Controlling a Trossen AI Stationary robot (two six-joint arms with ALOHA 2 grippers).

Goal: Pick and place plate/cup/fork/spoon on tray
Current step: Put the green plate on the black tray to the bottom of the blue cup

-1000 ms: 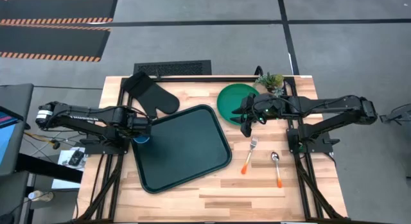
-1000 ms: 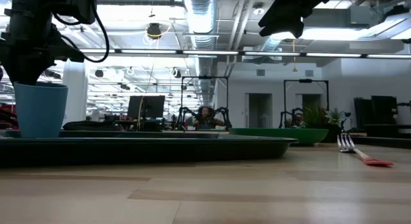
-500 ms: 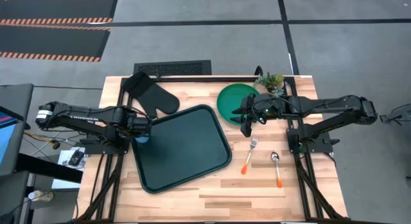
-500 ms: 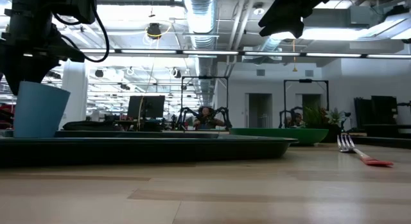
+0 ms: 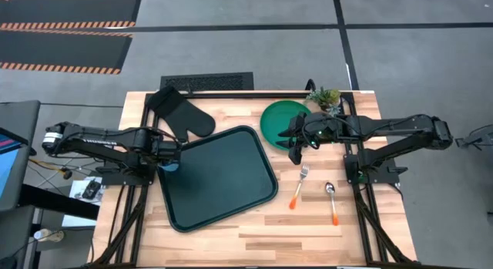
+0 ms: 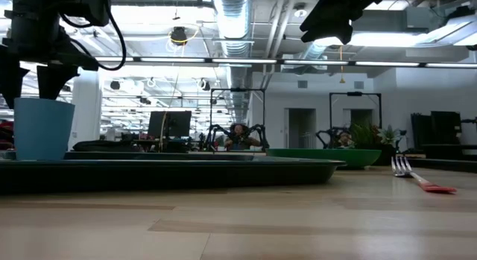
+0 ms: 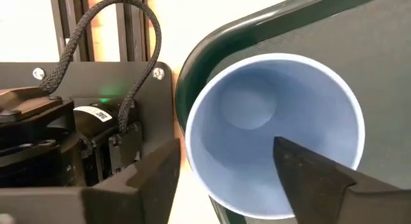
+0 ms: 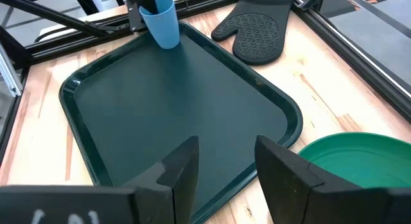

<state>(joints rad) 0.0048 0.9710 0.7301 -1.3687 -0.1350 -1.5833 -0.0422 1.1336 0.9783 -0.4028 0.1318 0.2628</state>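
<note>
The light-blue cup [image 6: 43, 130] stands upright on its base at the left edge of the dark tray [image 5: 223, 184]. My left gripper [image 6: 28, 87] hangs open just over the cup's rim [image 7: 192, 121]. One finger is outside the wall and the other over the hollow, and neither visibly touches. My right gripper [image 8: 226, 147] hovers open above the table beside the green plate [image 5: 281, 119], with nothing between its fingers. The fork [image 5: 299, 186] and the spoon [image 5: 332, 201] lie flat on the wood, right of the tray.
A black oven mitt [image 5: 181, 115] lies at the tray's far left corner. A small potted plant [image 5: 323, 95] stands at the far edge behind the plate. Bare wood shows along the near edge and around the fork and spoon.
My left gripper has opened and let go of the cup. The cup tilted for a moment as the fingers parted, and now stands upright on the tray's left edge. My right arm has kept still.
</note>
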